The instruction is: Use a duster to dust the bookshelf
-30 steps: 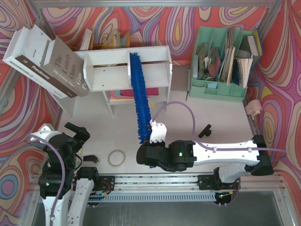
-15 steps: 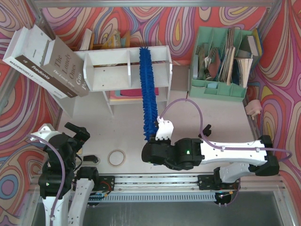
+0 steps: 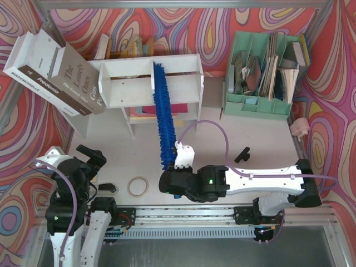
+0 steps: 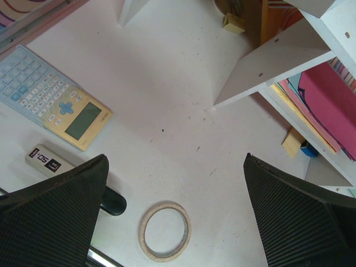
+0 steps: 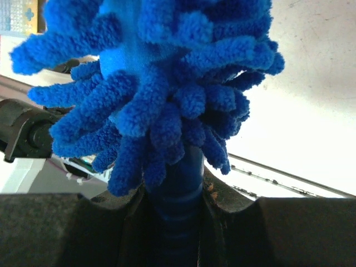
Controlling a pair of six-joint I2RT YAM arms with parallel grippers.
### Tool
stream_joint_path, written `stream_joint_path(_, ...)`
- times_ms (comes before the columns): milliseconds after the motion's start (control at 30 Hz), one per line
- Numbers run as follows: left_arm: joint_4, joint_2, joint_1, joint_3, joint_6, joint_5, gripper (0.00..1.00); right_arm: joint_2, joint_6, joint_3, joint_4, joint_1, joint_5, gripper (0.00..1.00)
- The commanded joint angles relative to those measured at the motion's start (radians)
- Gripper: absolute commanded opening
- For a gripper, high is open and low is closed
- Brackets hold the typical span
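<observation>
Back to the left with the duster [image 3: 163, 117]; half a second ago laid up over the right-hand upper compartment of the bookshelf [image 3: 128, 69], now leaning back with the tip over the central divider, same spot as a second ago; looks like one full there-and-back stroke across the top.

Still clamped in the right gripper [image 3: 177, 167] by the thin blue handle, close to the near edge of the worktop, around the middle; from the right wrist, pinched tight between the black pads, shaggy blue head bursting out just above. Stretching from there toward the far edge, up onto the shelf unit standing left of centre.

Over at the near left corner, the left gripper [image 3: 89, 158]: parked, spread wide, holding nothing; only bare tabletop and a tape roll [image 4: 164, 231] between the fingers, with a calculator [image 4: 61, 105] off to one side.

As for progress: divider and right compartment brushed along the top, by the look of it; left compartment and lower shelf seemingly untouched in this stretch; probably more sweeping to come, further left or lower down. Worth watching: the pink folders [image 4: 328, 94] on the lower shelf, close under the bristles.
</observation>
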Motion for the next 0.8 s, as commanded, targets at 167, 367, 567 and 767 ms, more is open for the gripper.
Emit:
stream_joint_path(167, 0.009, -0.01, 0.005, -0.015, 0.01, -0.005, 0.98, -0.106, 0.201, -0.031, -0.26, -0.002, 0.183, 0.0)
stream_joint_path(367, 0.011, -0.013, 0.005, -0.017, 0.011, -0.003, 0.98, -0.093, 0.353, -0.001, -0.441, -0.002, 0.222, 0.0)
stream_joint_path(567, 0.011, -0.007, 0.005, -0.016, 0.013, -0.003, 0.98, -0.107, 0.308, 0.029, -0.409, -0.002, 0.282, 0.0)
stream_joint_path(767, 0.012, -0.01, 0.005, -0.017, 0.012, -0.003, 0.98, -0.11, 0.262, 0.085, -0.411, -0.002, 0.32, 0.0)
